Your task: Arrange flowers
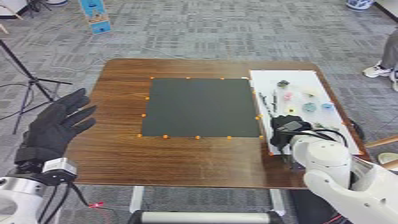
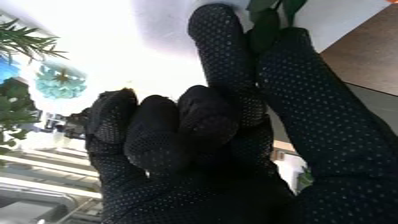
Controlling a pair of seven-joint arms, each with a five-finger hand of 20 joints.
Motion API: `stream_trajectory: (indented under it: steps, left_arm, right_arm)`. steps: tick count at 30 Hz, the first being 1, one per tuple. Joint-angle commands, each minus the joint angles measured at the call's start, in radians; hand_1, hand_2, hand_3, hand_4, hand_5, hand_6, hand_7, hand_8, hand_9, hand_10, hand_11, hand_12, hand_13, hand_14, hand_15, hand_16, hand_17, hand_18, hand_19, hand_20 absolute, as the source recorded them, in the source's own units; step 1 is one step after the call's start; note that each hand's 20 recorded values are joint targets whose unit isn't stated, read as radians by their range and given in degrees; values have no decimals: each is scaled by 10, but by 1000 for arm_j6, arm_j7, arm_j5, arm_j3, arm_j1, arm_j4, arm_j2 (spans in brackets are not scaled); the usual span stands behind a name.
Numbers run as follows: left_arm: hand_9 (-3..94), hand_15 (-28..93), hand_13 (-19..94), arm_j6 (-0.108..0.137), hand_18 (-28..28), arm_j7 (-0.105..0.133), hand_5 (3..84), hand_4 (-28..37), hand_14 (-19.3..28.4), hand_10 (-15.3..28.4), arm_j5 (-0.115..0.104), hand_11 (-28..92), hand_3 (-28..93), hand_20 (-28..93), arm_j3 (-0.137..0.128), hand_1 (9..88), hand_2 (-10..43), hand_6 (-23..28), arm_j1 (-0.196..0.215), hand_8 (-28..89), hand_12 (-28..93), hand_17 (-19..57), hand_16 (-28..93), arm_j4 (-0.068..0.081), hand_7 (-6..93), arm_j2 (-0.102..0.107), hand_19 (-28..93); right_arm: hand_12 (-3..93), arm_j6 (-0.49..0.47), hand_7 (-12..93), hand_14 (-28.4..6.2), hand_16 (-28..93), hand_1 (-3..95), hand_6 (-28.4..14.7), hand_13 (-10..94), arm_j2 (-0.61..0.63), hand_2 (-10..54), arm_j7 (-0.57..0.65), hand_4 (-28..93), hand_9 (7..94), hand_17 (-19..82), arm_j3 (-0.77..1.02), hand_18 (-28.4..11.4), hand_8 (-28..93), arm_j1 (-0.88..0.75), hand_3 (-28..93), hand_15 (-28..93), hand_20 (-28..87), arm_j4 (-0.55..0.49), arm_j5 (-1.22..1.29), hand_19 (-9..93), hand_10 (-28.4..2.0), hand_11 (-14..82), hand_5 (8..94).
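Right hand (image 1: 289, 128) first, since it's the one with something in it: over the near part of the white sheet, thumb and forefinger pinching a leafy green piece (image 2: 265, 31), with the other fingers folded in. Left hand (image 1: 51, 124) is wide, fingers straight and spread, just off the table's left side.

Biggest thing here is the brown wooden table (image 1: 120, 100). Sitting in the middle of it is a big dark mat (image 1: 200, 107), and to the right of that is the white sheet (image 1: 266, 77), running along the table's right side.

Most of the flower stuff is laid out on that sheet, ahead of the right hand: a teal bloom (image 1: 309, 107), with a blue bloom (image 1: 328, 106) just beside it, a pink bloom (image 1: 288, 96) farther up, and dark thin stems (image 1: 264, 100) near the sheet's left edge. Tiniest of all, little orange markers (image 1: 165, 136) dot the mat's edges.
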Motion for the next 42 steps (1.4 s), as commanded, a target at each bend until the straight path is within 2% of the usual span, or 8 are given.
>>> stream_trajectory:
  steps: [1, 9, 14, 27, 29, 31, 35, 42]
  left_arm:
    - [233, 253, 215, 14, 219, -11, 261, -283, 127, 104, -8, 231, 711, 72, -2, 241, -57, 26, 10, -114, 145, -121, 13, -7, 222, -8, 407]
    - [235, 255, 216, 17, 215, -10, 263, -283, 126, 104, -11, 229, 711, 73, -6, 242, -55, 26, 11, -115, 145, -120, 12, -12, 223, -2, 406]
    - [234, 254, 216, 19, 214, -12, 263, -283, 126, 104, -9, 229, 711, 73, -60, 242, -54, 27, 31, -115, 145, -120, 11, -28, 222, 22, 405]
    - [237, 258, 220, 24, 214, -3, 266, -283, 126, 106, -8, 231, 715, 76, -48, 241, -56, 27, 27, -115, 144, -119, 11, -26, 223, 14, 407]
    - [237, 258, 219, 19, 214, -5, 266, -283, 127, 106, -6, 231, 715, 76, -44, 242, -56, 27, 22, -115, 144, -119, 11, -23, 224, 15, 407]
    - [238, 259, 219, 22, 214, -4, 266, -283, 126, 106, -8, 233, 714, 76, -39, 242, -56, 27, 24, -115, 144, -119, 11, -23, 224, 14, 406]
    - [238, 259, 219, 18, 213, -3, 266, -283, 126, 106, -7, 232, 714, 77, -37, 242, -55, 27, 24, -116, 144, -119, 10, -22, 224, 10, 406]
    - [238, 259, 219, 17, 214, 1, 265, -283, 127, 106, -7, 231, 714, 77, -38, 241, -54, 27, 25, -115, 144, -119, 10, -22, 223, 11, 407]
  right_arm:
    - [545, 114, 607, -121, 462, 397, -2, 696, -3, -95, -86, -137, 765, 342, -45, -226, 309, -111, 820, 840, 467, 84, -7, 876, -116, 687, 694]
    - [553, 297, 633, -128, 480, 382, -21, 704, 12, -95, -111, -66, 784, 344, -12, -235, 341, -80, 828, 870, 492, 66, -34, 889, -112, 725, 704]
    - [555, 380, 642, -128, 481, 370, -21, 709, 23, -95, -102, -47, 789, 347, 19, -237, 339, -48, 835, 877, 496, 53, -45, 893, -112, 730, 707]
    - [562, 374, 645, -126, 488, 377, -19, 709, 41, -95, -98, -60, 789, 350, 15, -236, 334, 8, 825, 878, 496, 39, -36, 894, -113, 728, 705]
    - [565, 256, 639, -125, 486, 382, -11, 708, 40, -95, -89, -84, 784, 349, 61, -233, 320, -1, 818, 876, 493, 11, -31, 892, -111, 723, 703]
    - [567, 244, 497, -121, 475, 380, 8, 698, 49, -95, -91, -246, 760, 344, 92, -226, 212, -20, 775, 860, 475, -6, -11, 887, -107, 698, 728]
    - [566, 152, 304, -119, 473, 336, 11, 686, 71, -95, -90, -282, 746, 337, 178, -221, -7, -79, 759, 848, 471, -58, 8, 875, -107, 687, 748]
    - [566, 124, 227, -127, 469, 588, -3, 645, 94, -95, -119, -219, 700, 307, 369, -217, -105, -292, 200, 832, 477, -139, 27, 844, -116, 666, 684]
